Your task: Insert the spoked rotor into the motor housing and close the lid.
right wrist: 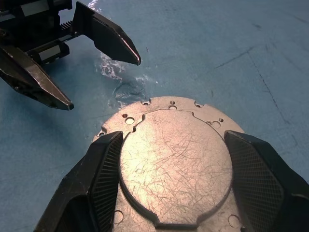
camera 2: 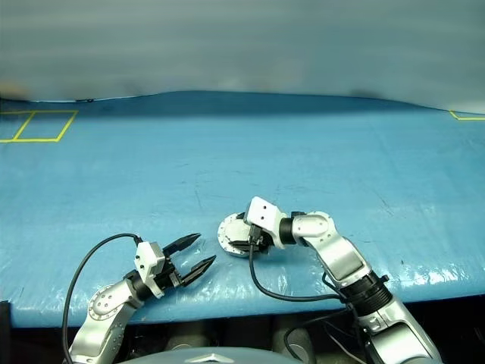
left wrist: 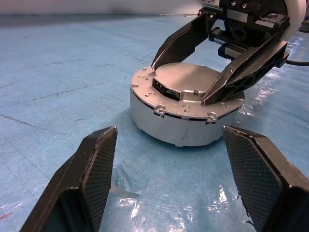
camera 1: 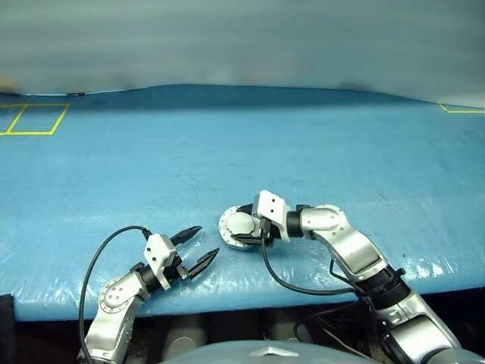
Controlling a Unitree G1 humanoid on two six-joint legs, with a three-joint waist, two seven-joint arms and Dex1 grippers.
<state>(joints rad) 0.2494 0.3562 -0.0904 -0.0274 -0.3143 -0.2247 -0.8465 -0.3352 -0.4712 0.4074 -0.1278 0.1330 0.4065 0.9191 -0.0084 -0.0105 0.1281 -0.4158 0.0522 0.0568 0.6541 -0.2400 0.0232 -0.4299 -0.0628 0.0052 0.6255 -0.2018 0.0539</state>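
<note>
The motor housing (left wrist: 183, 121), a round silver-grey puck, sits on the blue table with the lid (right wrist: 174, 159) lying flat on top, smooth face and raised centre up. My right gripper (camera 1: 239, 225) reaches over it from the right, open, one finger on each side of the lid's raised centre, tips resting on the lid. Just left of the housing and nearer the table's front edge, my left gripper (camera 1: 208, 239) hovers low over the table. It is open and empty and points at the housing's side. The spoked rotor is hidden.
The blue sheet (camera 1: 318, 152) over the table stretches wide beyond and to both sides of the housing. A yellow tape square (camera 1: 34, 119) marks the far left, a yellow corner (camera 1: 458, 110) the far right. A black cable (camera 1: 292, 284) loops near the front edge.
</note>
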